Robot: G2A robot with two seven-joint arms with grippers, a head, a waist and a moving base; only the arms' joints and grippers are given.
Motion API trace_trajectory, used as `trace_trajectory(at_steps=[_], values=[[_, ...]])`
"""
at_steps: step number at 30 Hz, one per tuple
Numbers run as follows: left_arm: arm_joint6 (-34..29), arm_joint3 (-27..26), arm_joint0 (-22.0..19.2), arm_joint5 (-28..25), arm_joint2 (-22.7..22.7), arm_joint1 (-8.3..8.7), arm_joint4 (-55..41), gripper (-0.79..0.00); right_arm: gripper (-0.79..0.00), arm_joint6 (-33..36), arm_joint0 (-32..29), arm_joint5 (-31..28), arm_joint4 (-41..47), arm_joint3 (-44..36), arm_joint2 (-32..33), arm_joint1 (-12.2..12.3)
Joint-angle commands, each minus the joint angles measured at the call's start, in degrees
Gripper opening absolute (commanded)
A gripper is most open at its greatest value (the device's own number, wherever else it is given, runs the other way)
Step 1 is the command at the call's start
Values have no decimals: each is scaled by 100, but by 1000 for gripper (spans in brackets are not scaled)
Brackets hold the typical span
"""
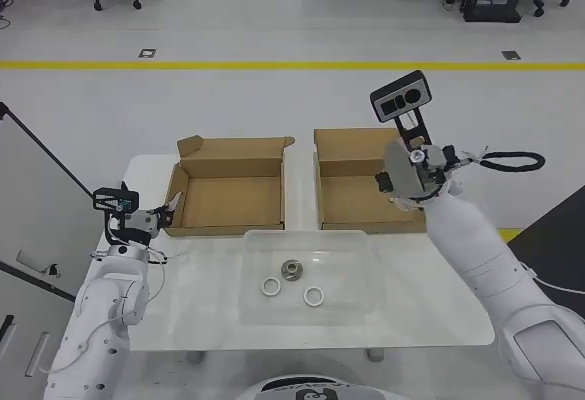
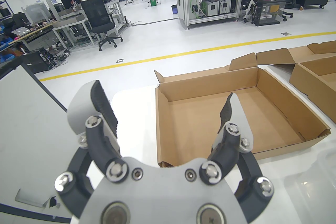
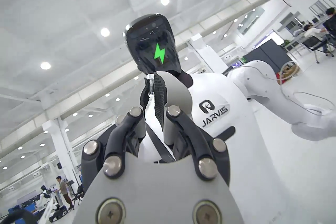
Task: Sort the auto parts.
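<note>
Watching from beside the surface [image 1: 202, 300], I see the right hand [image 3: 153, 84] clenched on a small silvery part [image 3: 150, 83]. It is a short ribbed cylinder pinched at the very fingertips, its long axis running along the fingers. The hand is held high, beyond the far right corner of the clear tray [image 1: 362, 300]. From above it seems to hang over the right cardboard box [image 1: 347, 200], which sits just past the tray's far edge. Its fingers point up toward the robot's own head, not down at the box.

The left hand [image 2: 165, 104] is released, jaws wide apart with nothing between them. It sits off the tray's far left corner, just beside the outer wall of the left cardboard box [image 1: 232, 200]. Inside the tray, near its middle, lie a geared metal piece [image 1: 292, 269] and two white rings [image 1: 270, 288] [image 1: 314, 297], each apart from the others.

As I judge it, the next move depends on one fact: the box is beneath the right hand and the part faces away from it. The wrist would have to roll over before letting go, or the little cylinder could drop wide. For the parts in the tray, the free left hand looks the likelier one, and the ring on the tray's left side is closest to it.
</note>
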Motion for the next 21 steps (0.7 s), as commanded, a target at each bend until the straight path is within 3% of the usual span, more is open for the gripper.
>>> trace_trajectory(at_steps=[1, 10, 14, 21], values=[[0, 0, 0, 0, 0, 0, 0, 0, -785, -12, -73, 102, 229, -4, 32, -36], [0, 0, 0, 0, 0, 0, 0, 0, -785, -14, -226, 358, 790, 29, 105, -226], [0, 0, 0, 0, 0, 0, 0, 0, -785, -110, -104, 35, -492, 197, 317, -198], [0, 0, 0, 0, 0, 0, 0, 0, -785, -320, -251, -19, -1269, 40, 559, -190]])
